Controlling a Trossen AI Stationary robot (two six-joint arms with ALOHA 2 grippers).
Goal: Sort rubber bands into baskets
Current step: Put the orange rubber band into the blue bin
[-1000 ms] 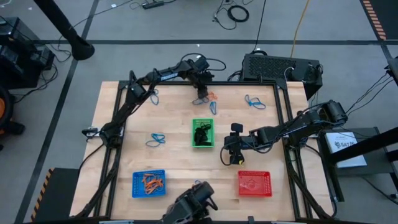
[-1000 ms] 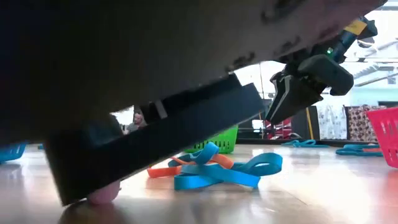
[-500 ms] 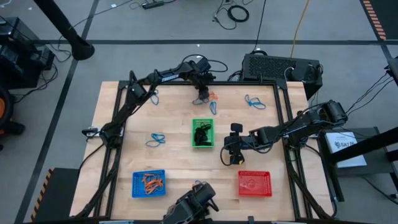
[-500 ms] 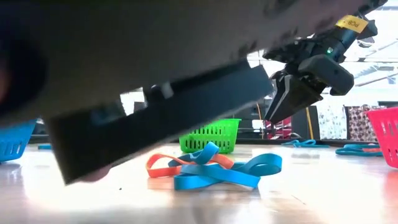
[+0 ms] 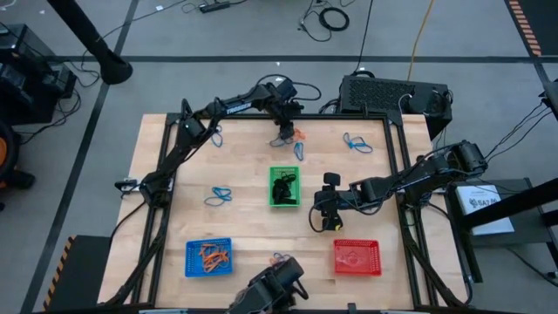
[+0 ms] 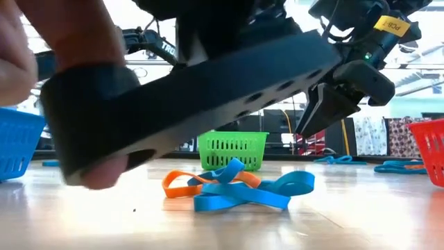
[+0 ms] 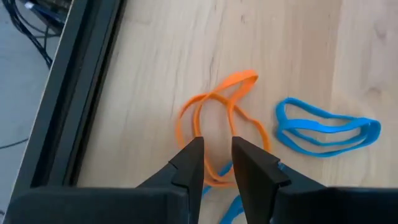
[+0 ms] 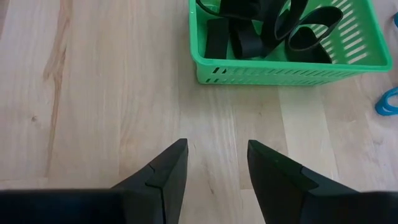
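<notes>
Grey floor and loose cables ring our wooden bench [image 5: 244, 218], where three baskets sit well apart: the green basket [image 5: 284, 186] at the middle, holding black bands; the blue basket [image 5: 208, 258] near the front left, holding orange bands; and the red basket [image 5: 357, 257] near the front right.

Our left arm reaches along the bench's far edge. Its gripper [image 7: 216, 158] stands low over an orange band [image 7: 219, 124], its two fingers narrowed to a thin gap, with a strand of the loop running into that gap. We judge it to be closing on the band, but we cannot tell whether the pinch has caught. The loop's long axis runs forward, away from the fingers. A blue band [image 7: 326, 128] lies just beside the orange one and apart from the fingers.

The coming move turns on this: the orange loop belongs with the others in the blue basket, which lies diagonally across the bench from this gripper, toward the front left. The left arm is much the nearer one.

Our right gripper [image 8: 216, 171] waits with its jaws open and empty, just to the right of the green basket.

More blue bands [image 5: 219, 195] lie loose on the left half.
</notes>
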